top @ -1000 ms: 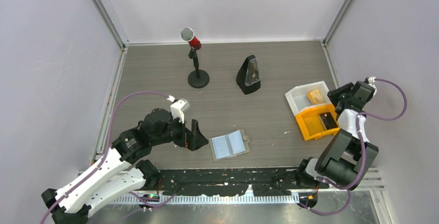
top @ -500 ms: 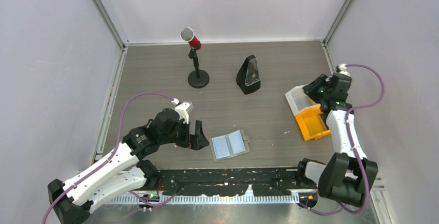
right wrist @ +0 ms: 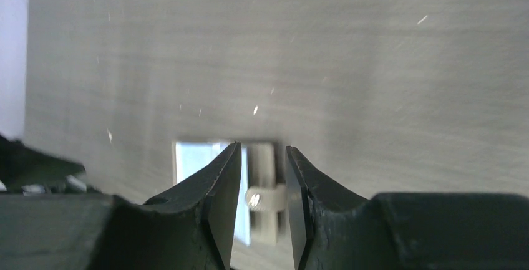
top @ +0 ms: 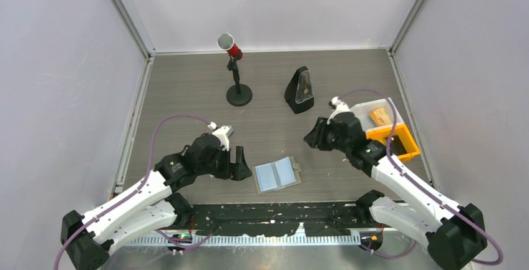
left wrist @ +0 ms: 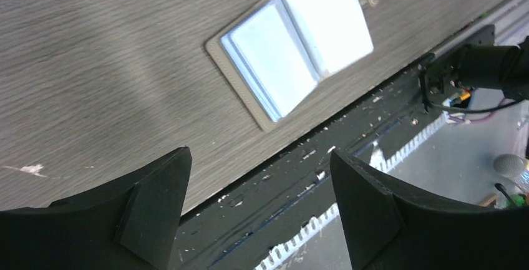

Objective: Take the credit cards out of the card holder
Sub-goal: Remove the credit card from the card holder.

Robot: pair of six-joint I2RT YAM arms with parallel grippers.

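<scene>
The card holder [top: 277, 174] lies open and flat near the table's front edge, with two light-blue panels showing. In the left wrist view it [left wrist: 299, 52] lies ahead of the fingers. In the right wrist view it [right wrist: 198, 158] shows just beyond the fingertips. My left gripper [top: 242, 165] is wide open and empty just left of the holder. My right gripper [top: 309, 138] hovers up and to the right of the holder, jaws a narrow gap apart with nothing between them. An orange-tan card [top: 378, 115] lies in the tray box's white half. The black card is partly visible in the orange half.
An orange-and-white tray box [top: 405, 142] stands at the right, partly behind my right arm. A black metronome [top: 299, 89] and a microphone stand [top: 238, 94] with a red-collared mic stand at the back. The black rail [left wrist: 349, 158] runs along the front edge.
My right arm has swung from over the tray box leftward to the middle of the table, near the holder. The left gripper has edged slightly toward the holder.
</scene>
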